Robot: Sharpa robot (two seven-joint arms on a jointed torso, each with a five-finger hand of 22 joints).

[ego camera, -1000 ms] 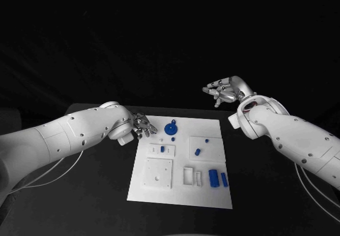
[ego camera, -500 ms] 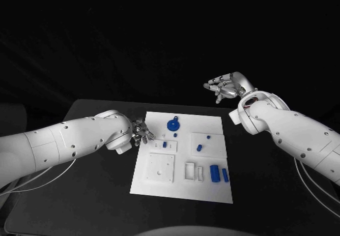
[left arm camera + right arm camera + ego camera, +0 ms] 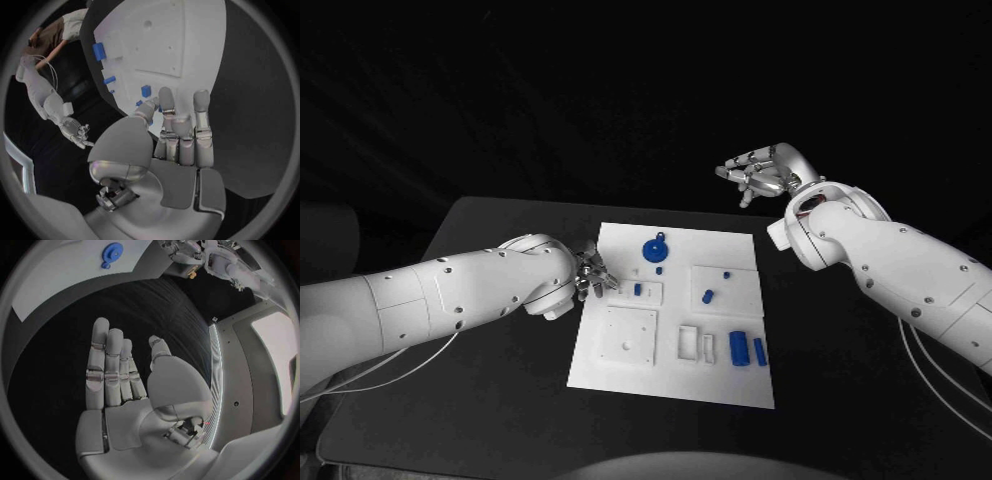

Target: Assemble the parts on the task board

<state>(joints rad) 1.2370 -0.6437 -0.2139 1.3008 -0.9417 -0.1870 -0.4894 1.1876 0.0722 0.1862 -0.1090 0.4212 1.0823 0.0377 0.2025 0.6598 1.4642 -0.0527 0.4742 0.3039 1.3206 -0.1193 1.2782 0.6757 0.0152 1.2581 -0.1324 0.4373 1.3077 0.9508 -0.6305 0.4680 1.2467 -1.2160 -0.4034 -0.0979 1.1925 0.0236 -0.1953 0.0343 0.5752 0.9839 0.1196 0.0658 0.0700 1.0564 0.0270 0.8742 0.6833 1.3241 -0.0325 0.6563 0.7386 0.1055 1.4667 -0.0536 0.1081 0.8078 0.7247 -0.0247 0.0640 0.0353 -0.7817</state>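
Parts (image 3: 708, 296) lie scattered on task board (image 3: 678, 380), mid-worktop (image 3: 473, 400). Left hand (image 3: 593, 277) hovers at board's left edge, thumb and index finger nearly together, empty; nearest small blue piece just beyond fingertips. Right hand (image 3: 759, 177) raised well away, fingers spread, empty. Left is nearer.

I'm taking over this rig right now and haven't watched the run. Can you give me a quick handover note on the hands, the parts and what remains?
Left robot hand: nearly closed, holds nothing, hovering at the task board's left edge beside the small blue part.
Right robot hand: open, empty, raised beyond the task board's far right corner.
Parts: blue round part at the far end, blue peg mid-board, two blue blocks at the near right.
Done: cannot tell that anything is assembled.
Left: pick up and fit the parts.
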